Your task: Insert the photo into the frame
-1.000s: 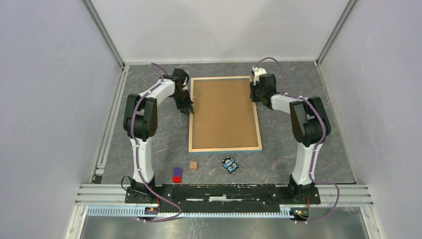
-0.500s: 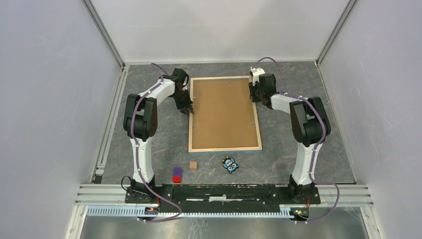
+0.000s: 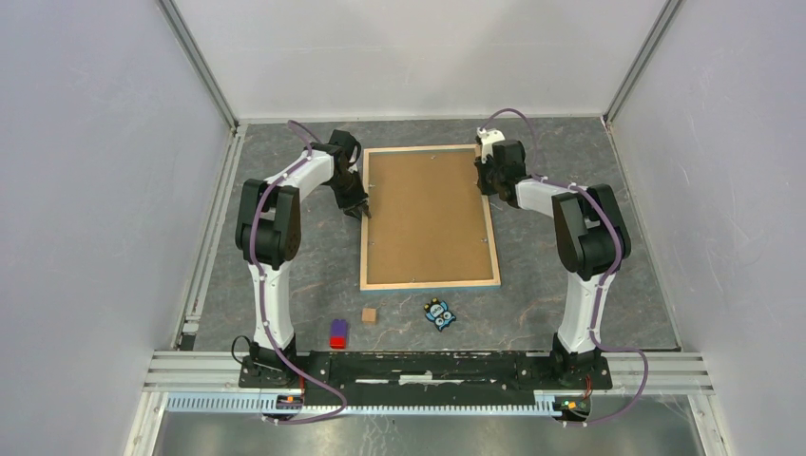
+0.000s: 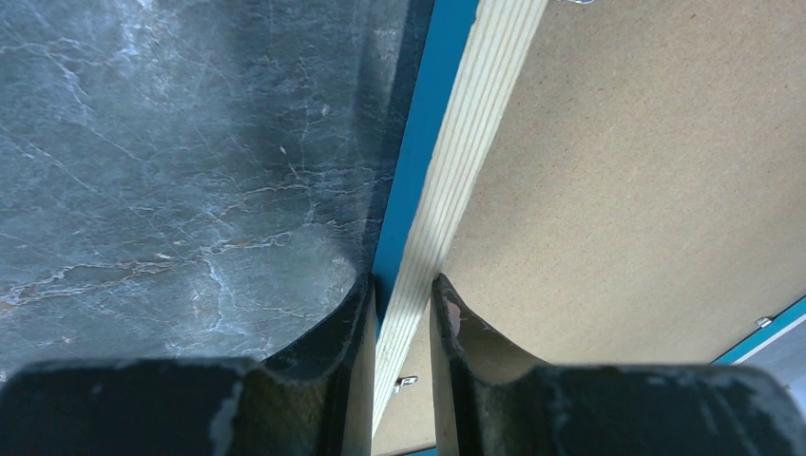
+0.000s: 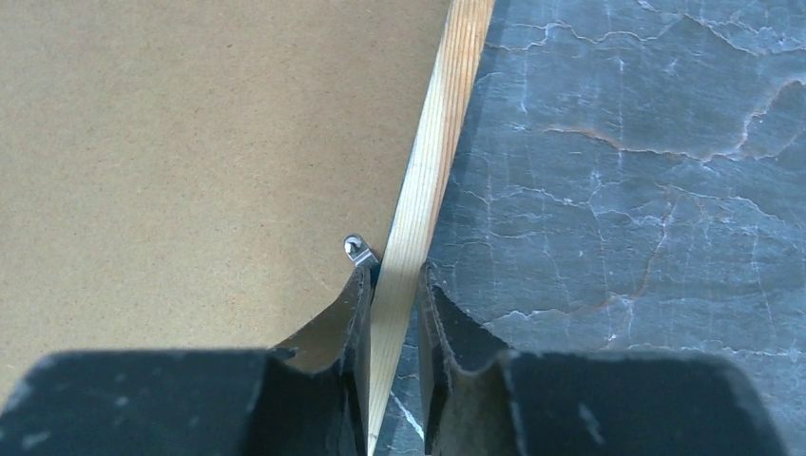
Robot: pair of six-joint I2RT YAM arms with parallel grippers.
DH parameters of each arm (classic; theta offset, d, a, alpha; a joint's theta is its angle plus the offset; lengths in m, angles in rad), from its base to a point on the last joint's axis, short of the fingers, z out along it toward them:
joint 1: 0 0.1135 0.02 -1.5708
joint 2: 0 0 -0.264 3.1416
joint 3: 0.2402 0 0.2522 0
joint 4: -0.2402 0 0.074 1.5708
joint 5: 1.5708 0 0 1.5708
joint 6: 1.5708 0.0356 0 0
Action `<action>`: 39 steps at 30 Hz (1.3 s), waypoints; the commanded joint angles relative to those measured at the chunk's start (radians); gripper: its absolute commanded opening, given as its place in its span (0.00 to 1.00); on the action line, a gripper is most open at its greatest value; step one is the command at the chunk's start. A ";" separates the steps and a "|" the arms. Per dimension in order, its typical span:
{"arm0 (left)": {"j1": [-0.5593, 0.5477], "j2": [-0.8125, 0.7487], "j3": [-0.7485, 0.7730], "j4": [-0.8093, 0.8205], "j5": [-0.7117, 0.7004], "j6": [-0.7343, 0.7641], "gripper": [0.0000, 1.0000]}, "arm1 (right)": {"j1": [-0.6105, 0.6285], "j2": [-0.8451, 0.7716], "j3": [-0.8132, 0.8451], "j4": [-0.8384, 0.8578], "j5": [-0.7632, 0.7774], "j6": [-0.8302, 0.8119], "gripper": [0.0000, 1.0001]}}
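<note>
Wood-coloured rim up, the frame (image 3: 430,283) lies face-down in the middle of the table (image 3: 323,275), its brown backing board (image 3: 428,214) filling the opening. We cannot see the photo anywhere; if it is inside, the board hides it. Our left gripper (image 4: 404,285) pinches the left long rim, one finger outside on the blue edge and one inside over the board. Our right gripper (image 5: 394,271) pinches the right long rim towards the far end, just beside a small metal clip (image 5: 354,247). We judge the frame stiff, light and thin-rimmed, so easily twisted or slipped. Taking it by both long sides, on the rim and not the board, should keep it level.
</note>
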 commanded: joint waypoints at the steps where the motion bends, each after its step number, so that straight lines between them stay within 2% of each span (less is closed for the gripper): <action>1: 0.006 -0.010 0.037 0.007 0.010 -0.048 0.02 | 0.009 0.043 0.032 -0.065 0.005 0.000 0.16; 6: 0.006 -0.011 0.035 0.010 0.016 -0.044 0.02 | 0.009 0.063 0.050 -0.065 -0.026 0.009 0.04; 8: 0.006 -0.015 0.040 0.010 0.016 -0.035 0.03 | 0.009 0.060 0.043 -0.072 -0.022 0.034 0.04; 10: 0.005 -0.032 0.041 0.019 0.027 -0.020 0.11 | 0.010 0.039 0.028 -0.092 0.009 0.070 0.21; 12: 0.005 -0.066 0.027 0.040 0.037 -0.007 0.33 | 0.010 0.009 -0.002 -0.106 0.031 0.111 0.41; 13: 0.005 -0.091 0.017 0.055 0.034 -0.001 0.44 | 0.009 -0.009 -0.023 -0.113 0.038 0.137 0.48; 15: 0.005 -0.137 0.005 0.064 0.009 0.009 0.60 | 0.008 -0.043 -0.061 -0.152 0.059 0.183 0.55; 17: 0.005 -0.184 0.003 0.065 -0.001 0.024 0.69 | 0.014 -0.086 -0.123 -0.158 0.092 0.217 0.56; 19: 0.005 -0.234 -0.013 0.081 0.002 0.029 0.75 | 0.021 -0.105 -0.169 -0.174 0.119 0.250 0.52; 21: 0.004 -0.285 -0.041 0.105 0.000 0.032 0.80 | 0.032 -0.109 -0.200 -0.214 0.158 0.291 0.43; 24: 0.004 -0.350 -0.072 0.129 -0.003 0.035 0.83 | 0.042 -0.138 -0.256 -0.256 0.236 0.422 0.01; 29: 0.005 -0.398 -0.096 0.143 0.028 0.026 0.84 | 0.050 -0.222 -0.329 -0.238 0.281 0.750 0.00; 31: 0.003 -0.425 -0.119 0.162 0.048 0.012 0.84 | 0.063 -0.239 -0.309 -0.335 0.350 0.936 0.00; 34: 0.003 -0.458 -0.156 0.189 0.053 -0.026 0.84 | 0.104 -0.281 -0.342 -0.347 0.366 1.166 0.00; 39: -0.011 -0.464 -0.202 0.152 0.030 -0.139 0.86 | 0.186 -0.350 -0.417 -0.346 0.395 1.437 0.00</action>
